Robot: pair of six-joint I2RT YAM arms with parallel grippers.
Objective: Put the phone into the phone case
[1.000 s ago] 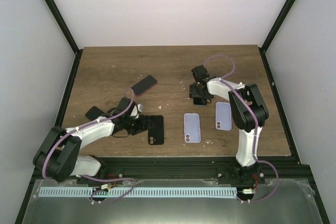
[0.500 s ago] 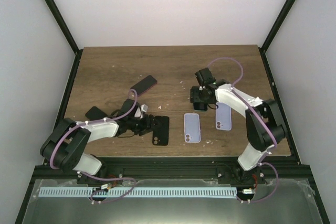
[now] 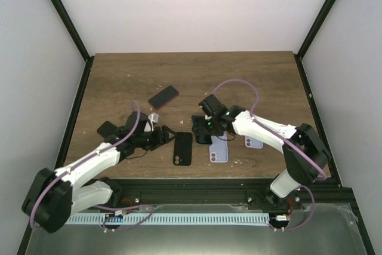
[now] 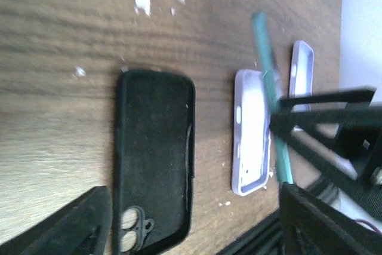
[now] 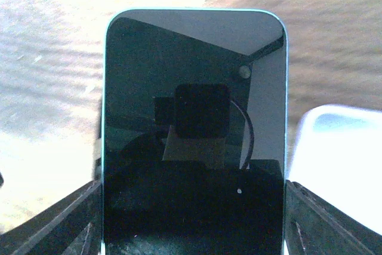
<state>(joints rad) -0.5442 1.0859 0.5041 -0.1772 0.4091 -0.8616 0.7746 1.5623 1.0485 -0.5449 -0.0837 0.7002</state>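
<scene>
A black phone case (image 3: 182, 148) lies open side up on the wooden table, also filling the left wrist view (image 4: 155, 159). My left gripper (image 3: 162, 138) sits just left of it, open, its fingers (image 4: 77, 225) hanging above the table beside the case's far end (image 4: 197, 231). My right gripper (image 3: 203, 129) is shut on the phone (image 5: 194, 117), a dark-screened phone with a teal rim, gripped by its long edges. It hangs tilted above the table between the black case and a lavender case (image 3: 218, 147). The left wrist view catches the phone's teal edge (image 4: 268, 82).
A second lavender case (image 3: 253, 140) lies right of the first. A dark phone with a reddish edge (image 3: 163, 96) rests farther back on the left. A small black object (image 3: 107, 128) sits at the left. White crumbs dot the wood.
The right arm carried the teal phone from right of the table's centre left and nearer, to beside the black case. The left gripper nudged that case rightward, then drew back slightly and widened.
</scene>
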